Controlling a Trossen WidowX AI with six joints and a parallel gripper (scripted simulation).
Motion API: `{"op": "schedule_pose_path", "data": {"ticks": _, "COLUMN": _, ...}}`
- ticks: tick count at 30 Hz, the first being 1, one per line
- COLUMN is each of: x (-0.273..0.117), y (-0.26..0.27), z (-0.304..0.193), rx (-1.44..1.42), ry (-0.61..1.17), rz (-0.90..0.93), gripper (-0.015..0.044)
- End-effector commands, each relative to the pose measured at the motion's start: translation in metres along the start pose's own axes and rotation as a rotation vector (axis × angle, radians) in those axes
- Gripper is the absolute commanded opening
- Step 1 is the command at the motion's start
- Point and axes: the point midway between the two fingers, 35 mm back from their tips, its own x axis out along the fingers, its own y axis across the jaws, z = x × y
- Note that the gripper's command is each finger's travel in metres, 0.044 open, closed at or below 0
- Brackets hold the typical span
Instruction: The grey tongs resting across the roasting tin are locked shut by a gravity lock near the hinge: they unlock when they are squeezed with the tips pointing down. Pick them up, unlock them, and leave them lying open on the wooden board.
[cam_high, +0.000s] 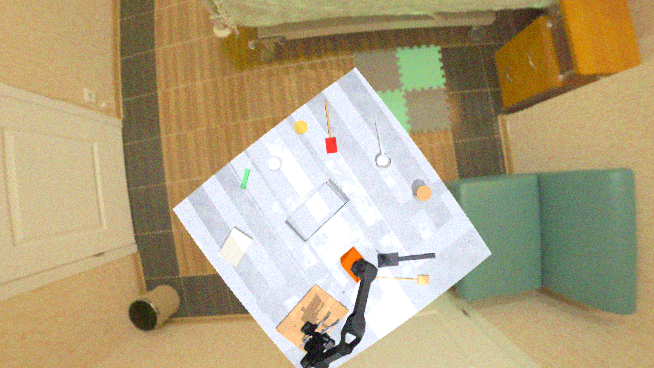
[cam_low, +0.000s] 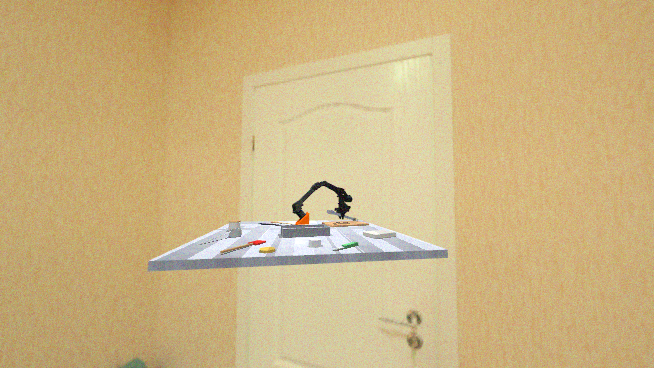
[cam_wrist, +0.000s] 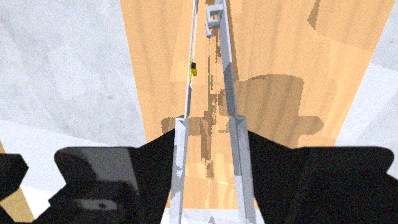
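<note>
Nearest, one hand (cam_high: 314, 340) (cam_low: 342, 215) (cam_wrist: 208, 129) has its two fingers partly spread, gripping the two parted arms of one pair of grey tongs (cam_high: 331, 327) (cam_low: 332, 212) (cam_wrist: 243, 170). These are above one wooden board (cam_high: 300, 319) (cam_low: 361, 224) (cam_wrist: 280, 50); farther along the bench (cam_high: 265, 210) (cam_low: 300, 259) sits one roasting tin (cam_high: 327, 221) (cam_low: 305, 232).

From my remote station I find no readable text, label, brand, number or sign in any of the three views. Nothing legible shows on any surface near the claw (cam_high: 320, 327) (cam_low: 342, 217) (cam_wrist: 212, 150), beneath it or well apart from it. The top and exterior views are grainy, and fine print there would be too small for me to judge.
</note>
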Motion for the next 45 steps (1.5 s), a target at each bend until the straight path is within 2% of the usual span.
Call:
{"op": "schedule_pose_path", "data": {"ticks": 1, "x": 0.0, "y": 0.0, "z": 0.0, "rx": 0.0, "ry": -0.001, "rz": 0.0, "gripper": 0.0323}}
{"op": "schedule_pose_path", "data": {"ticks": 6, "x": 0.0, "y": 0.0, "z": 0.0, "rx": 0.0, "ry": -0.001, "rz": 0.0, "gripper": 0.044}}
{"op": "schedule_pose_path", "data": {"ticks": 11, "x": -0.011, "y": -0.014, "z": 0.004, "rx": 0.001, "ry": -0.008, "rz": -0.001, "gripper": 0.044}}
{"op": "schedule_pose_path", "data": {"ticks": 19, "x": -0.074, "y": -0.127, "z": 0.004, "rx": 0.013, "ry": -0.029, "rz": -0.011, "gripper": 0.044}}
{"op": "schedule_pose_path", "data": {"ticks": 22, "x": -0.085, "y": -0.152, "z": -0.002, "rx": 0.015, "ry": -0.027, "rz": -0.013, "gripper": 0.044}}
{"op": "schedule_pose_path", "data": {"ticks": 45, "x": -0.085, "y": -0.154, "z": -0.003, "rx": 0.015, "ry": -0.027, "rz": -0.013, "gripper": 0.044}}
